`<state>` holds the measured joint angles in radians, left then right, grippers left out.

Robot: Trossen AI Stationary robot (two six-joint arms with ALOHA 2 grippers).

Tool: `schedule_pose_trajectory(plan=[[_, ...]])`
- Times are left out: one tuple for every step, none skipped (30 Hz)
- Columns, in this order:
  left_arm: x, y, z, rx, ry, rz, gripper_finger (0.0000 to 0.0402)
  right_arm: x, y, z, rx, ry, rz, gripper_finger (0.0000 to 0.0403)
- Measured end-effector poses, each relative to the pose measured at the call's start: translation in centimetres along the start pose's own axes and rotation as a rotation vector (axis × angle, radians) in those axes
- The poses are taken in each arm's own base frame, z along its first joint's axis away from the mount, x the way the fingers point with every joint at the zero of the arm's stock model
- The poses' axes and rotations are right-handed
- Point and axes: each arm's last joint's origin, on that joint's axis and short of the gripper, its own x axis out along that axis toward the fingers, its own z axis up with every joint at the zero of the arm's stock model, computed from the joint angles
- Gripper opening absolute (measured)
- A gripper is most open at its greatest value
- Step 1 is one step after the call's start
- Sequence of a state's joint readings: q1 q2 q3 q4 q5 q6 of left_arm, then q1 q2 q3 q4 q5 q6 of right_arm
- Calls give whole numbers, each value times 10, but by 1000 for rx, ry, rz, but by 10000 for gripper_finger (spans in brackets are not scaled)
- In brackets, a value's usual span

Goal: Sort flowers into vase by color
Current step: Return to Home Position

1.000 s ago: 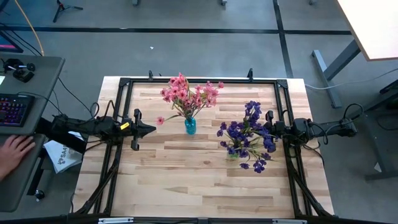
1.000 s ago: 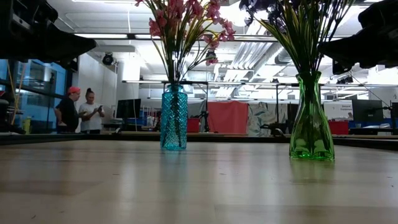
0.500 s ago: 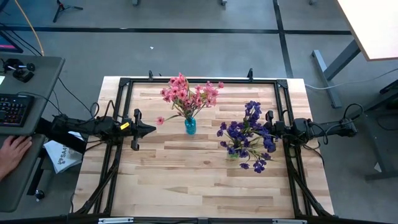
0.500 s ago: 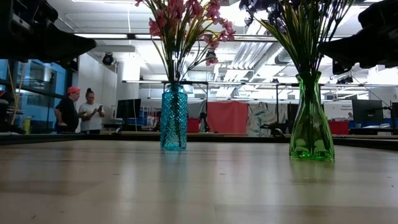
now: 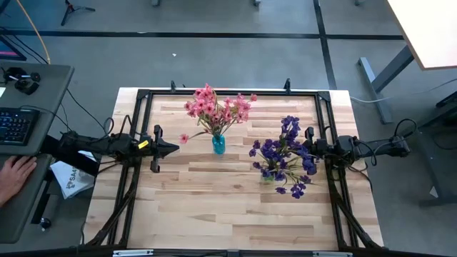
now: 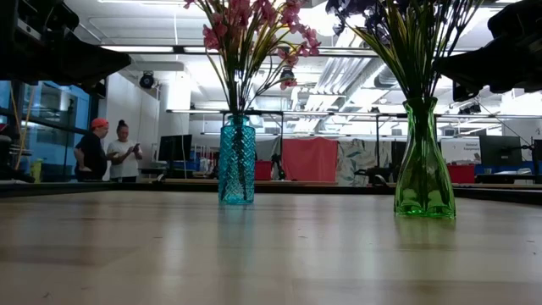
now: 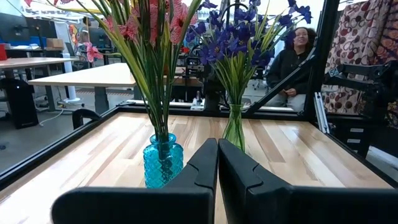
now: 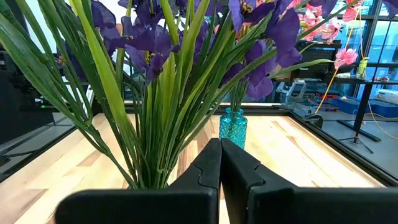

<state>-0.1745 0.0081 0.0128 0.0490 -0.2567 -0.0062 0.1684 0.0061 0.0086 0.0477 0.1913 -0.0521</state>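
Pink flowers (image 5: 216,108) stand with their stems in a blue glass vase (image 5: 218,145) near the table's middle; the vase also shows in the low view (image 6: 236,159) and the left wrist view (image 7: 163,160). Purple flowers (image 5: 284,153) stand in a green glass vase (image 6: 423,161), right of the blue one. My left gripper (image 5: 176,148) hovers shut at the table's left side, pointing at the blue vase. My right gripper (image 5: 308,148) is shut at the right side, close beside the purple blossoms; its wrist view shows their green stems (image 8: 155,118) right ahead of the fingers.
A black metal frame (image 5: 228,93) runs along the table's edges. Bare wood lies along the near half of the table (image 5: 228,214). A person's hand (image 5: 14,175) rests at a desk with a keyboard beyond the left edge. People stand in the room behind.
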Motion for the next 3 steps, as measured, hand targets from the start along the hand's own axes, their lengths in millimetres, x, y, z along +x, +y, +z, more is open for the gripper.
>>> schedule_pose_trajectory(plan=[[0,0,0,0,0,0,0,0,0,0,0,0,0,0],[0,0,0,0,0,0,0,0,0,0,0,0,0,0],[0,0,0,0,0,0,0,0,0,0,0,0,0,0]])
